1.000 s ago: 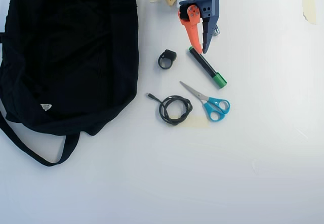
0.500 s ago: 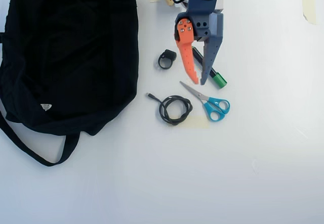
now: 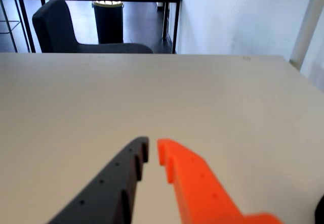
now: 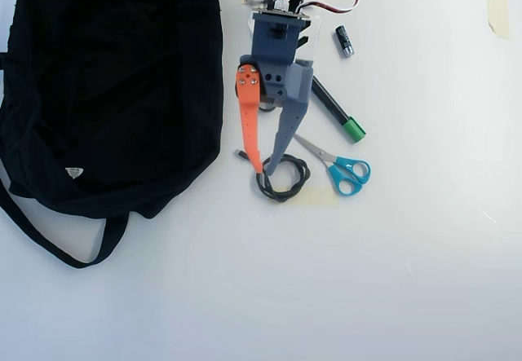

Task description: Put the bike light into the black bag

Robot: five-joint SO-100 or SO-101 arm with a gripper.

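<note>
In the overhead view, the large soft black fabric bag (image 4: 114, 84) with its long strap and small white triangular tag fills the left side. Right of it the gripper (image 4: 265, 168), one orange finger and one grey, hovers empty over a coiled black cable (image 4: 283, 179), jaws nearly closed. Farther right lie a green-capped black marker (image 4: 337, 114), blue-handled scissors (image 4: 341, 168) and a small black cylinder (image 4: 344, 41). I cannot find the bike light; it may be hidden under the arm. The task seems unstarted: locating it comes first.
</note>
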